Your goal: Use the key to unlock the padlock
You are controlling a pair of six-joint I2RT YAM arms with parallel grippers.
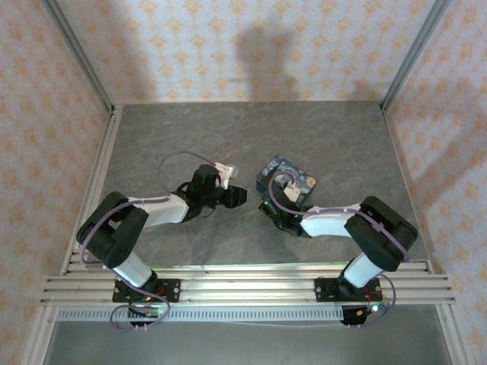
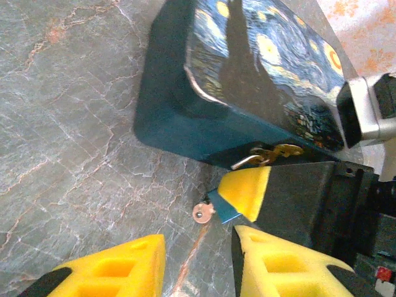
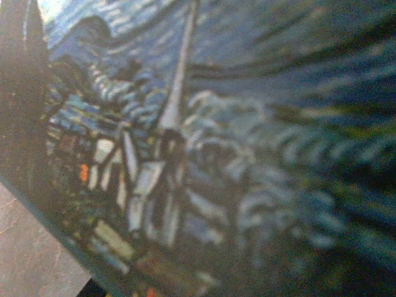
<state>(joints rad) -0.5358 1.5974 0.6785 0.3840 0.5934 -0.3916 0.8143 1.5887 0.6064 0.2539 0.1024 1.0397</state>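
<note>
The tiny bluish padlock (image 2: 224, 209) sits against the right gripper (image 1: 268, 205), whose grip I can't make out. The gold key (image 2: 201, 214) touches the padlock, and the left gripper (image 2: 199, 247) hovers low, jaws apart.

Your bench (image 1: 190, 137) is a grey, marble-veined slab. The blue swirl-painted tin (image 1: 283, 169) sits flat on it, right of centre. The tiny key (image 2: 201, 213) is down at the surface just beside the tin's corner, though it's hard to tell if it's actually resting there.
</note>
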